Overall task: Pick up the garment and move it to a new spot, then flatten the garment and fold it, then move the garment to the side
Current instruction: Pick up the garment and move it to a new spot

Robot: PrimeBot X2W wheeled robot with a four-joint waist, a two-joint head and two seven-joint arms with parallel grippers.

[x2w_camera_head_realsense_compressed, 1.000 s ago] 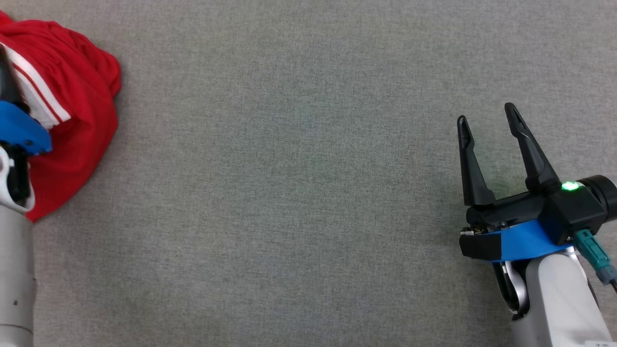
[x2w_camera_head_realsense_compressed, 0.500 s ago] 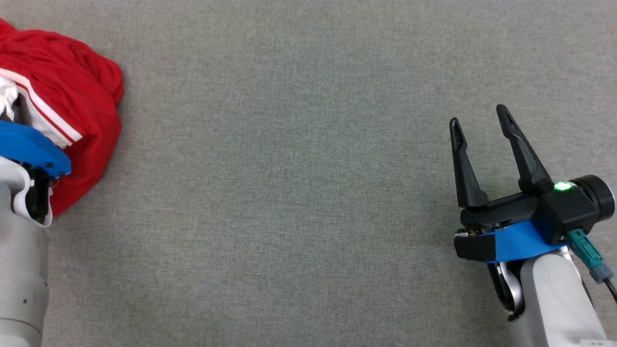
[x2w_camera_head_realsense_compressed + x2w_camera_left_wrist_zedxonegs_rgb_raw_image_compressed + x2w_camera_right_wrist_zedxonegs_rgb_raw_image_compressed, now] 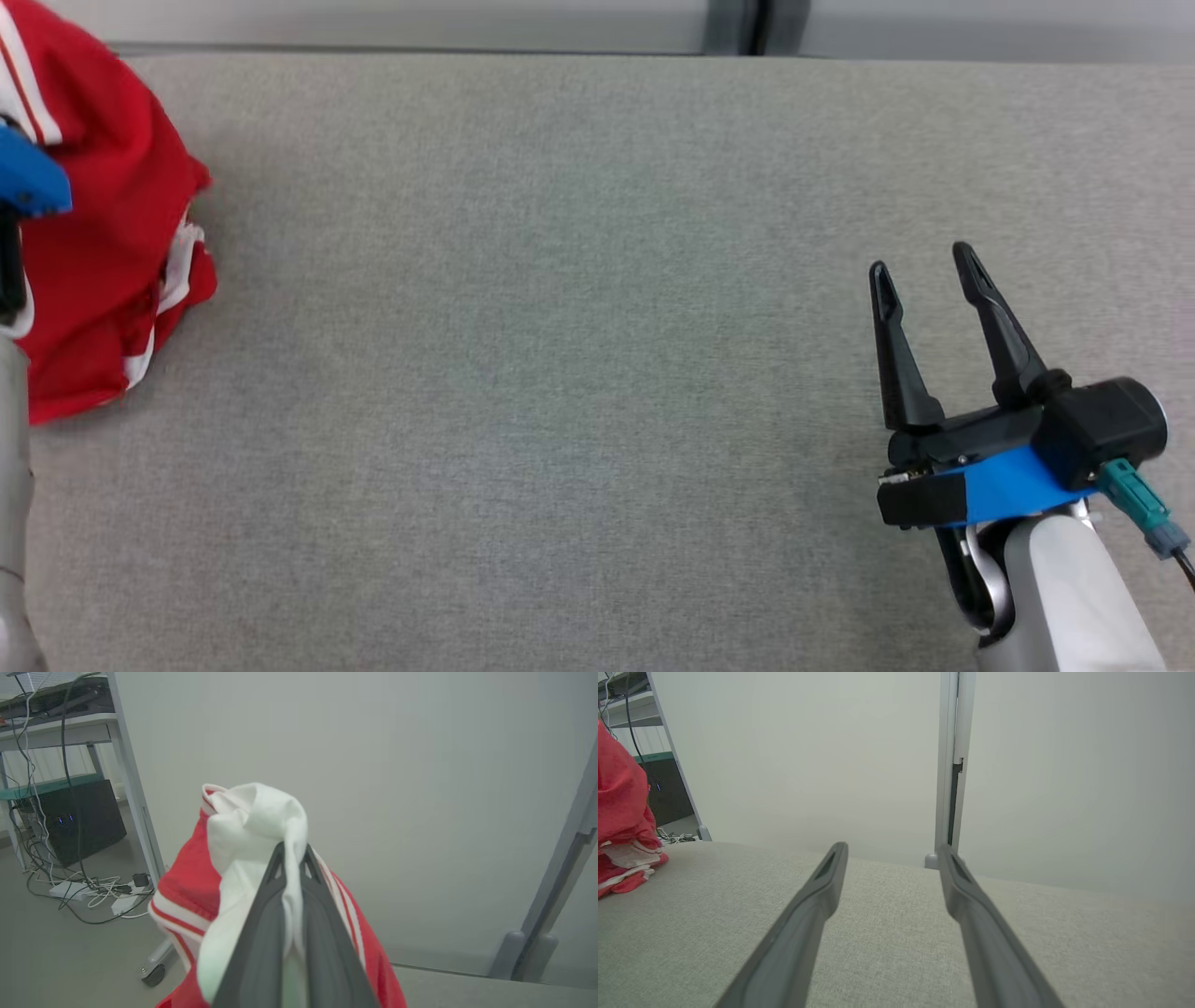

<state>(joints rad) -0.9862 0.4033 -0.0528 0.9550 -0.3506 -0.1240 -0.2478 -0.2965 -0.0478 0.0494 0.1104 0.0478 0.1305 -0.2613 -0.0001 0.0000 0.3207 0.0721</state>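
Left gripper [image 3: 294,851], jaws clamped on the red-and-white garment [image 3: 103,280] over the grey surface [image 3: 560,373]; right gripper [image 3: 920,261], jaws apart, empty.

Garment [image 3: 103,233] cut off: L edge head view, btm edge L-wrist view.

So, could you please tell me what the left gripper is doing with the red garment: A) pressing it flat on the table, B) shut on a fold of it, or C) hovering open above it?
B: in the left wrist view the left gripper has its fingers closed on a white fold of the garment.
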